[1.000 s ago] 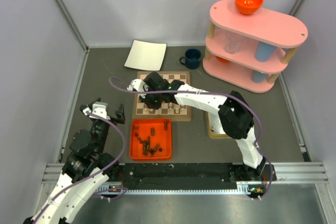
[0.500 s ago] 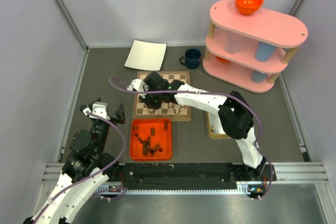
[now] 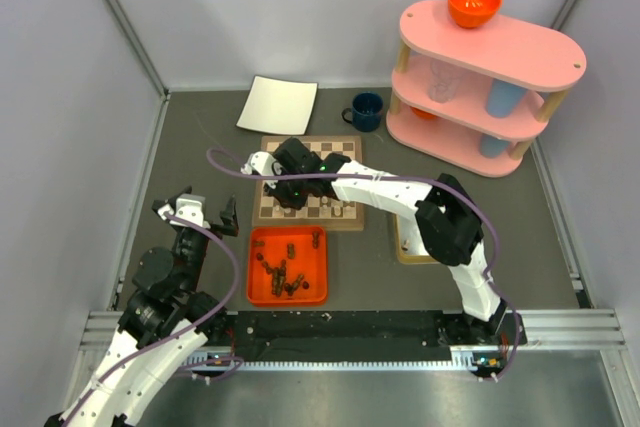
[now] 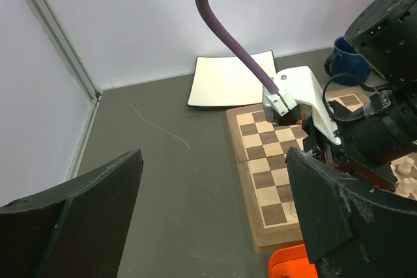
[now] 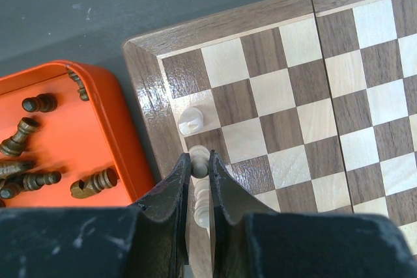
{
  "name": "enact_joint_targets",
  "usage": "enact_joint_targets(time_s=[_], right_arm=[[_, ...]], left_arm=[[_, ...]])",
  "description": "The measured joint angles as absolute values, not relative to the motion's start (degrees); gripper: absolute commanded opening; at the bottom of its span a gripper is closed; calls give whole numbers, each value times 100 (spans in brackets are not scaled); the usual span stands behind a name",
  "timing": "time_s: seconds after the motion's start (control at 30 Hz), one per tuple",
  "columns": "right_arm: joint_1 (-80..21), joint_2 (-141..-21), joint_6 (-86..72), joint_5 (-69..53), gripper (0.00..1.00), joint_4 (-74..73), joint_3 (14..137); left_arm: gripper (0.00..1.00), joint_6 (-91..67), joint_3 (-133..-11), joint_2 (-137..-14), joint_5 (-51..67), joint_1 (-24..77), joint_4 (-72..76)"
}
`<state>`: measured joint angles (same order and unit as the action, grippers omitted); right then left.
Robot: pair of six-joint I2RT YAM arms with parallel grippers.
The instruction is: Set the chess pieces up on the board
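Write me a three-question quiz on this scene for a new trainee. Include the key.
1. True or false: the left gripper stands open and holds nothing.
2. What lies in the orange tray? A. pale chessmen B. dark chessmen C. a blue mug
3. Fill in: the right gripper is shut on a ___ chess piece over the board.
Key: 1 true; 2 B; 3 pale.
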<state>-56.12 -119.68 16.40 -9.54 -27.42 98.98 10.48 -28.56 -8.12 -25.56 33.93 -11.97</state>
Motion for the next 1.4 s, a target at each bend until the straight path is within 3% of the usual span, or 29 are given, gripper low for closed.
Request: enact_joint_targets(time_s=[0.57, 1.4], right_arm=[[-5612, -12160, 1643, -952, 5, -2733, 9898], [-5614, -12160, 1645, -945, 14, -2742, 9898]], left_arm=[[96, 1050, -2856, -812, -2556, 3393, -1197], [96, 1055, -2856, -812, -2554, 3393, -1197]])
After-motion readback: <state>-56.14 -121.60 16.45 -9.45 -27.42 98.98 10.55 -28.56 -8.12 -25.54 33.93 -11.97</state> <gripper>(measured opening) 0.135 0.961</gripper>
